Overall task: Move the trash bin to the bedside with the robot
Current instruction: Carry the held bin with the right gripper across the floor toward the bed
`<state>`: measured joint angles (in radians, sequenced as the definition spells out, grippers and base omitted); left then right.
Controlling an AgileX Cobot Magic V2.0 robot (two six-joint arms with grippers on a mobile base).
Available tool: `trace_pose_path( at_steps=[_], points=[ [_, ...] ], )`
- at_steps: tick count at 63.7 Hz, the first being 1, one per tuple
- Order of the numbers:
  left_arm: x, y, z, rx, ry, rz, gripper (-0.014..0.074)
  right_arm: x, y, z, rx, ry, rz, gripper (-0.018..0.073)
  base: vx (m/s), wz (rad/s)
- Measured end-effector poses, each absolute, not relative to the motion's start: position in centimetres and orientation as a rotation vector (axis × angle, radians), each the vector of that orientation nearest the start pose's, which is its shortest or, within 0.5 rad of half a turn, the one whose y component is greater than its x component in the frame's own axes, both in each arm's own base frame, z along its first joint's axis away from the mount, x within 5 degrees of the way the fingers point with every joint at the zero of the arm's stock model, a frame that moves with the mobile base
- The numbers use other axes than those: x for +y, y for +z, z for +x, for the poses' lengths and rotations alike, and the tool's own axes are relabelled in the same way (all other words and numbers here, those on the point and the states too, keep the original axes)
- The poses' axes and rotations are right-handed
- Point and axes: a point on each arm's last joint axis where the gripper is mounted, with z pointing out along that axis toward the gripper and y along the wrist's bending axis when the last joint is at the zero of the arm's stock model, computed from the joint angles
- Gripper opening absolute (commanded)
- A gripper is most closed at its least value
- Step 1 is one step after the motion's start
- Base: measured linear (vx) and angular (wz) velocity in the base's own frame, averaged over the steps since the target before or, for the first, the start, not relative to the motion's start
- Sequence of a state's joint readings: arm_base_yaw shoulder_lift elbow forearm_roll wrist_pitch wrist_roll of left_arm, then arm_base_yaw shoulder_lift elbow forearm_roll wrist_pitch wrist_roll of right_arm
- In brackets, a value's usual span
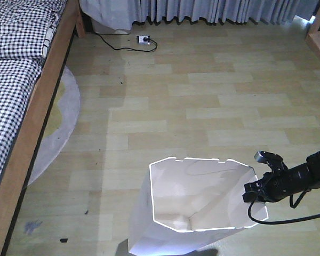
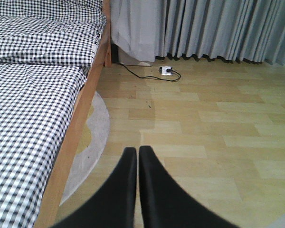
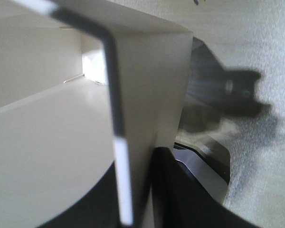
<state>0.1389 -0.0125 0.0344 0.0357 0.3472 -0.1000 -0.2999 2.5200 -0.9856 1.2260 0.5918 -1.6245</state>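
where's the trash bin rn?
The trash bin sits bottom centre in the front view, held off the floor, right gripper shut on its right rim; the bed is apart, along the left edge.

I see pale wood-plank floor (image 1: 202,106), a round grey rug (image 1: 64,128) at my left, grey pleated curtains (image 1: 213,10) at the far end, and a white power strip (image 1: 143,38) below them.

The left end effector (image 2: 137,150) is pointing toward 12 o'clock, its two black fingers (image 2: 128,190) pressing together. At 9 o'clock the bed (image 2: 33,95) is stretching away, with gingham bedding lying along its wooden frame (image 2: 78,123). A grey rug (image 2: 94,142) is peeking from beneath it. Toward 12 o'clock, a white power strip (image 2: 166,71) is lying on the floor (image 2: 213,133) below grey curtains (image 2: 213,28).
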Motion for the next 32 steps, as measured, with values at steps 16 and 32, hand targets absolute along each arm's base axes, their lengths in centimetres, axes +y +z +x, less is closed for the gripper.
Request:
trace_pose_path(
  at_steps=[16,32],
  points=[
    [0.85,17.1,5.26,1.842,0.062,-0.198,-0.0006,-4.2,-6.71,29.79,2.908,0.821,-0.195,-0.0005,0.28,0.07],
    [0.85,17.1,5.26,1.842,0.062,-0.198,-0.0006,-4.2,-6.71,29.79,2.908,0.821,-0.195,-0.0005,0.29,0.04]
  ],
)
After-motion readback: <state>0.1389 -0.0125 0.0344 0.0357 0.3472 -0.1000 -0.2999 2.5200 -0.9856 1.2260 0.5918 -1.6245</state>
